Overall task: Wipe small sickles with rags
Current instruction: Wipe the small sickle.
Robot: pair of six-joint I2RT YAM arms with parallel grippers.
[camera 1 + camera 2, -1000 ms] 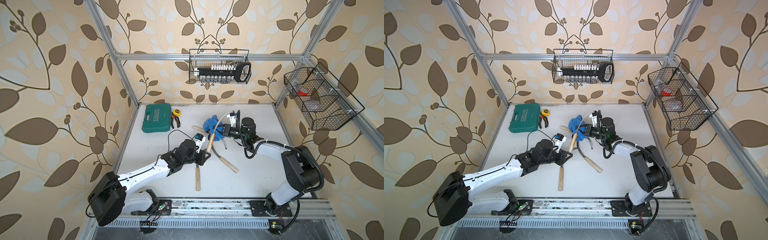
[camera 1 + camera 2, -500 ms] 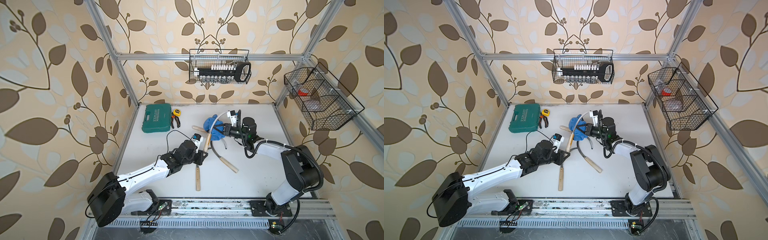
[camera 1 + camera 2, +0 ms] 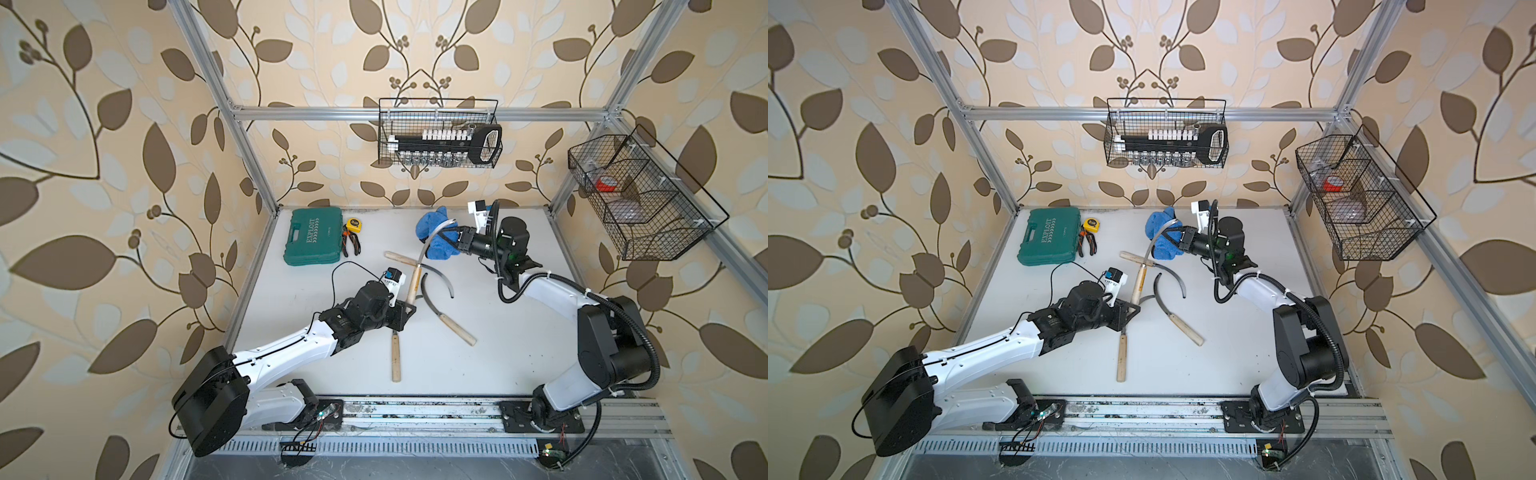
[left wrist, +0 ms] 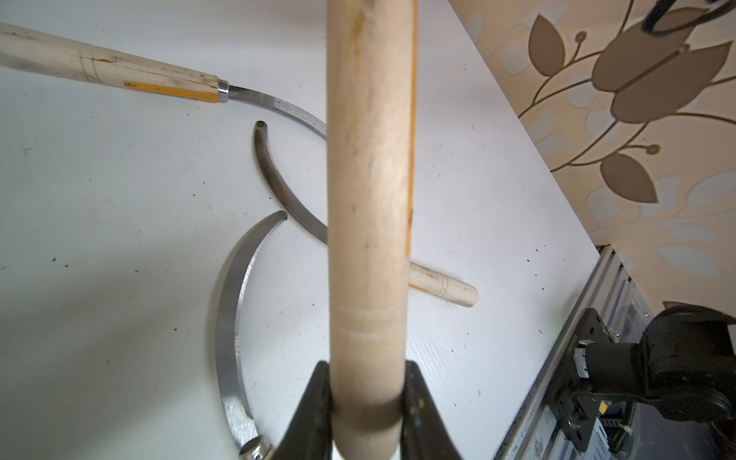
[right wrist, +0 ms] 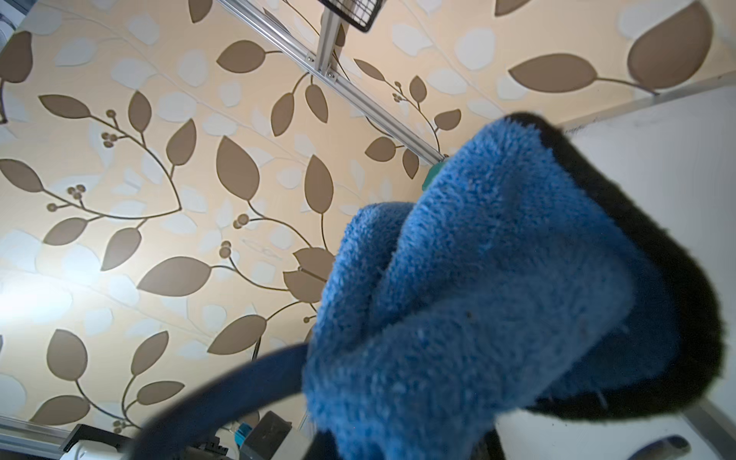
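Found left gripper clenched on the butt of the held sickle, pale handle and blade running toward 1 o'clock into the blue rag. Noted right gripper clamped tight on that rag, 1 o'clock from the left gripper, cloth touching the blade's outer stretch. Counted three loose sickles flat on the white table, at 12, 4 and 6 o'clock, near the left gripper. Read "EXPLOIT" on the green tool case, 11 o'clock, well apart.
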